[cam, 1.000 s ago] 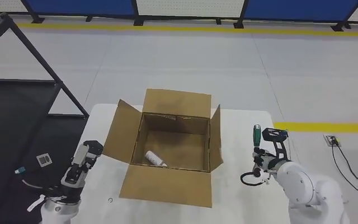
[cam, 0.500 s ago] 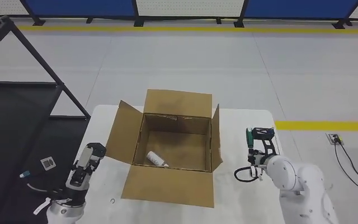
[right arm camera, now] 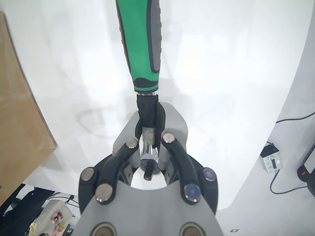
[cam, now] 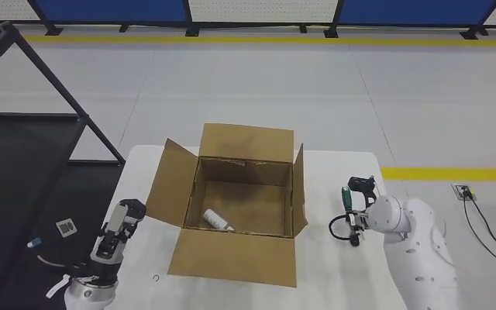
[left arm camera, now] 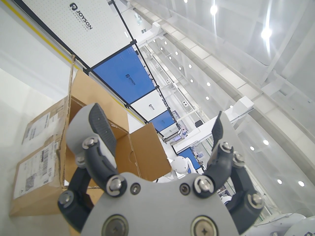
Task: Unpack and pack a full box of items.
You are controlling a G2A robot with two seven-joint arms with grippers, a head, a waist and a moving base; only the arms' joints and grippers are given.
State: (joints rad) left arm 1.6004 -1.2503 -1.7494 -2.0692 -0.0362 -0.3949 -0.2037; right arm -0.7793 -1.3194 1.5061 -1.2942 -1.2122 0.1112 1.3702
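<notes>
right gripper [right arm camera: 148, 126] clamped on green rubber-grip ratchet [right arm camera: 140, 37] | left gripper [left arm camera: 160, 120] apart, ribbed pads [left arm camera: 102, 128] | cardboard box [cam: 232, 260] open

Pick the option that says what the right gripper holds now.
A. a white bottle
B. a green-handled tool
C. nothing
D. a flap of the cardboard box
B: in the right wrist view the right gripper has its jaws shut on the metal neck of the green-handled tool.

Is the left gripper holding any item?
No, the left gripper is open, and nothing lies between its fingers.
</notes>
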